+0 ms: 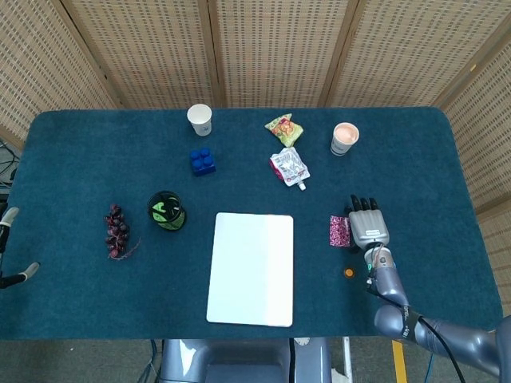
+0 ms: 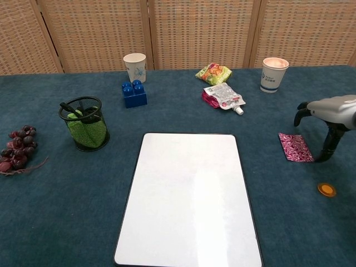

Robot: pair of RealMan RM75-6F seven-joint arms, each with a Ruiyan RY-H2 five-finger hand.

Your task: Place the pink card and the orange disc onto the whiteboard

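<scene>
Pink card [image 2: 296, 147] lies flat, long axis running near-to-far; right hand [image 1: 368, 226], fingers apparently spread and empty, poised beside it.

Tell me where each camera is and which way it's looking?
Head view: high above the near edge, looking down on the whole table; shows the right hand and its forearm, plus a bit of the left arm at the left edge.
Chest view: low at the near edge, looking across toward the wicker screens; shows only the right hand.
Both show the whiteboard, pink card and orange disc.
</scene>
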